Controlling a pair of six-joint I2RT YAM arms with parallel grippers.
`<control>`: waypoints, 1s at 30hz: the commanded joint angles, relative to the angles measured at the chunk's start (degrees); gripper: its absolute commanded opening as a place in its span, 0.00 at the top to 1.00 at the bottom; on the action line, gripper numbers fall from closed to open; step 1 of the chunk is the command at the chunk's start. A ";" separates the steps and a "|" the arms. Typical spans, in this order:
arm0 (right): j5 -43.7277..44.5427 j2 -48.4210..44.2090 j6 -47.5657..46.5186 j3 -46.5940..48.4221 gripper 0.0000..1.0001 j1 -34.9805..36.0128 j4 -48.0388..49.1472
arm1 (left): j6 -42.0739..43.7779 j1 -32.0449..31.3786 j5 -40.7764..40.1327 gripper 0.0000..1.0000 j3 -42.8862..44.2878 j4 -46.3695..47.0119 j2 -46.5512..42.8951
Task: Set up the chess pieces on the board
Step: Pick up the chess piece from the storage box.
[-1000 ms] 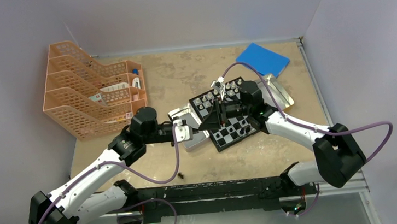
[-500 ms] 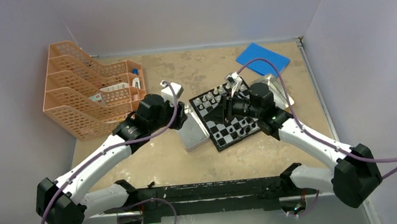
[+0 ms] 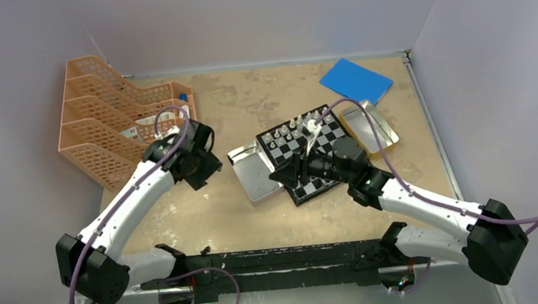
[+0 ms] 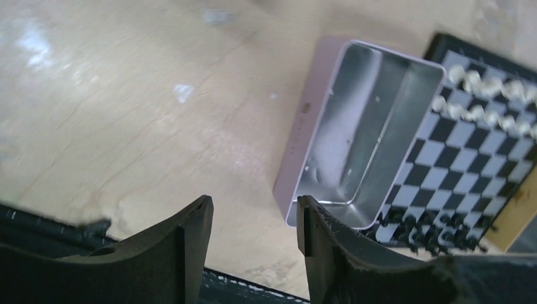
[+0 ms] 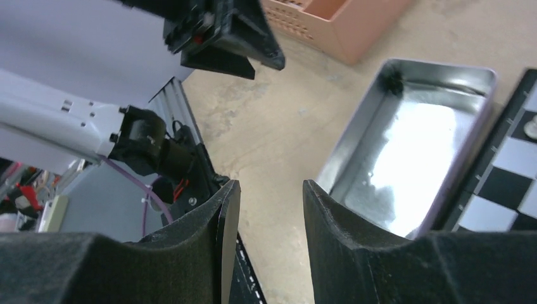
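Nearest the bases, the table [image 3: 258, 224] is bare wood. Above it the R gripper [image 5: 270, 187] hangs w/ its jaws part open and nothing btwn them, aimed left over the open tin [image 4: 361, 139]. The R forearm crosses the near edge of the board [image 4: 468, 158], so the top view loses that side. The tin lies touching the board's left edge, prob. so each carry is short. It looks empty from the L wrist view, but the R wrist view shows a dark speck in one corner, too blurred to say whether it's a piece. The black pieces [image 4: 411, 221] crowd the board's near rows and the white pieces [image 4: 472, 81] fill the far two, w/ bare squares btwn. Setup therefore looks near done, though whether every black piece stands upright can't be told. The L gripper [image 4: 253, 202] is held off to the left, well apart from the board, also part open and empty. This prob. leaves the R arm room while the L camera looks down on tin and board. Further back, a second tin [image 3: 371, 123] sits just beside the board's right side, w/ a blue pad [image 3: 356, 80] beyond it. An orange file rack [image 3: 115, 129] stands at far left, close to the L wrist. Main obstacles are the tin wall hard against the board and the tight rows, since the fingers are far broader than a piece and could knock its neighbours.
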 commanded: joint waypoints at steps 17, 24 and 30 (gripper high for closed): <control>1.28 33.37 -27.37 3.18 0.52 27.56 44.40 | 16.84 1.02 -9.85 0.40 21.81 -0.71 -23.00; -3.41 46.71 -35.54 12.45 0.58 29.71 40.64 | 18.52 0.98 -8.03 0.40 21.47 -1.16 -26.04; -3.50 53.54 -40.91 18.04 0.60 31.24 38.64 | 19.83 0.98 -8.94 0.40 21.59 -1.92 -27.67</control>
